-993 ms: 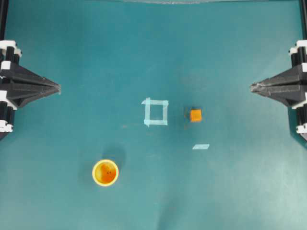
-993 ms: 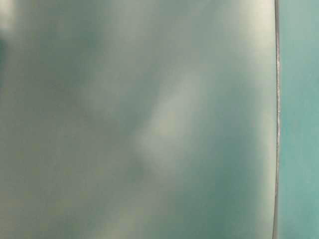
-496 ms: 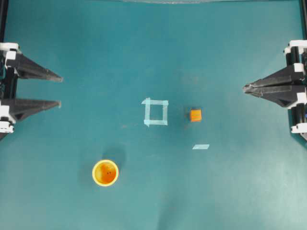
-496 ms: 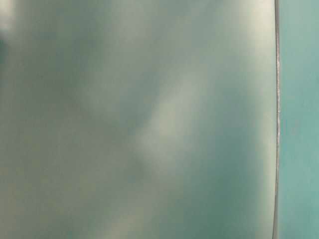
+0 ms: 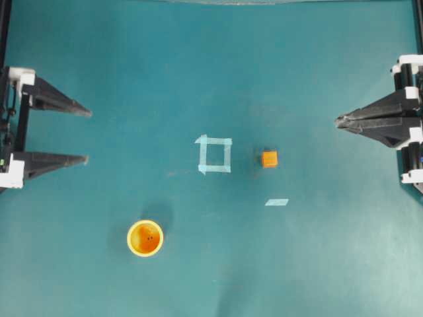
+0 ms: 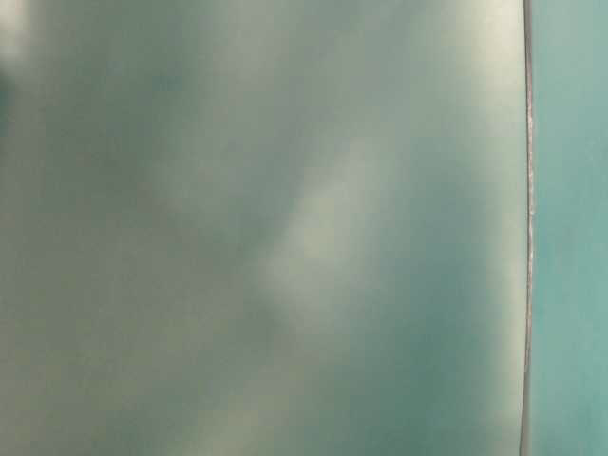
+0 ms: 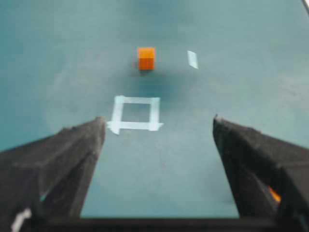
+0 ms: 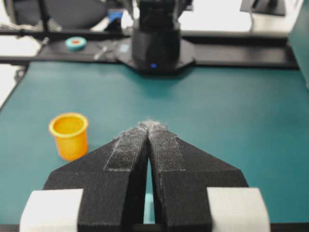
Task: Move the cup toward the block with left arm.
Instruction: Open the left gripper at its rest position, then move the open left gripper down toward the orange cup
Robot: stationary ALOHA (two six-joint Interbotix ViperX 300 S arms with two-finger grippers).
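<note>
- Overhead view: you have the left gripper [image 5: 84, 135] at the left edge of the teal table [image 5: 211, 59], its two black fingers spread wide apart with nothing between them. The right gripper [image 5: 338, 121] sits at the right edge, fingers pressed together to a point. The cup [image 5: 145, 238], yellow outside and orange inside, stands upright in the lower left, well apart from both grippers. The block [image 5: 269, 159], a small orange cube, lies right of centre, just beside a pale tape square [image 5: 215, 154]; a short tape strip [image 5: 277, 202] lies near it, lower right.
- Table-level view: a blurred grey-green surface fills it; you can tell nothing of the task from it.
- Left wrist view: between the open fingers [image 7: 58, 159] you see the tape square and the block [image 7: 146, 57] beyond it. The cup is mostly hidden behind the right finger.
- Right wrist view: closed fingers, empty; the cup [image 8: 70, 135] stands to the left on the table.
- Step in hand, as a judgement: the approach has begun; the cup is untouched.
- Next move: you would swing the left arm towards the cup, lower the open fingers around it, then close.
</note>
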